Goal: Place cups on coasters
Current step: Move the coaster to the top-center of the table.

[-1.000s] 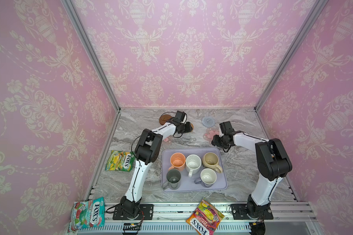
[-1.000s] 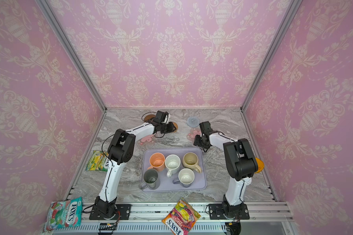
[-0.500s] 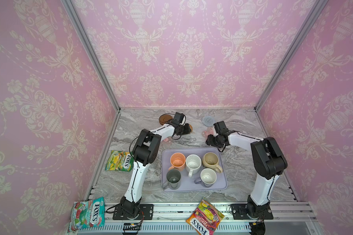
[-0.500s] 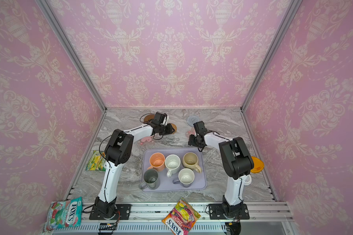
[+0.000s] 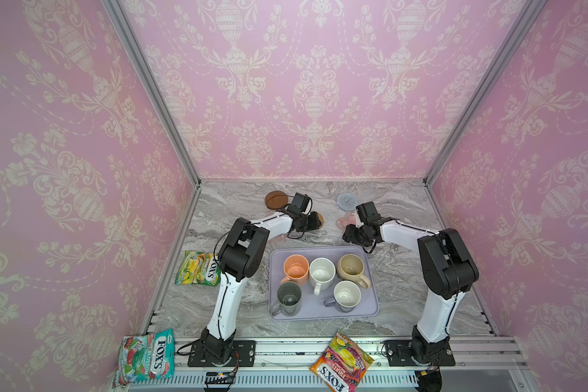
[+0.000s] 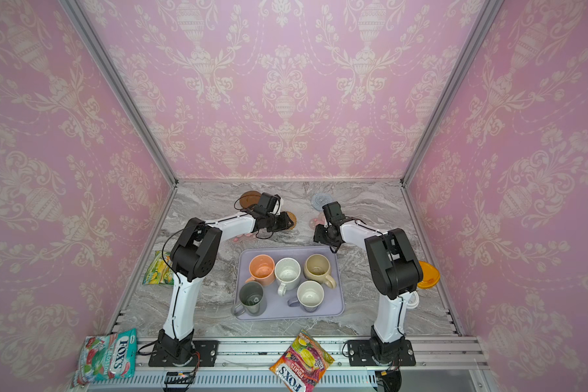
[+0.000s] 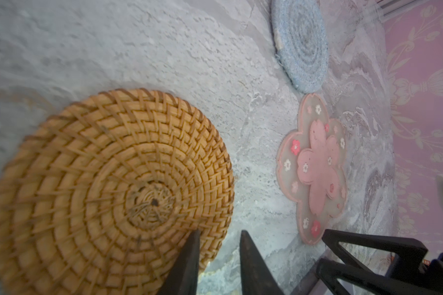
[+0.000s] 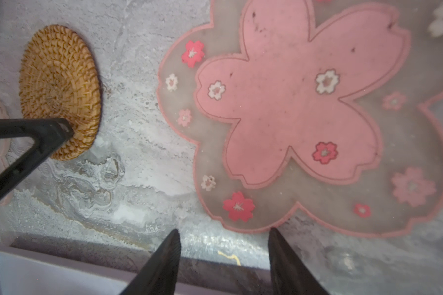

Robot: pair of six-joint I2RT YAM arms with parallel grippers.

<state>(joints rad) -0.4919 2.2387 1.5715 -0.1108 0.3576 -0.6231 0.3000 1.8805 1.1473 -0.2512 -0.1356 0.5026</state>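
Well, nearest me all five cups (image 5: 322, 270) sit on the lavender tray (image 5: 319, 314). Past it, my right gripper (image 8: 224, 229) stands half open and empty at the pink flower coaster (image 8: 292, 115). My left gripper (image 7: 219, 233), narrowly parted, holds nothing at the rattan coaster (image 7: 113, 189). The blue knitted coaster (image 5: 346, 201) and brown coaster (image 5: 275, 200) lie farthest.

Both arms extended forward, wrists low; left gripper (image 7: 220, 233) fingers narrowly parted, right gripper (image 8: 224, 229) fingers wider, both empty.

Even, soft light; wrist views blur up close, top views bend at edges.
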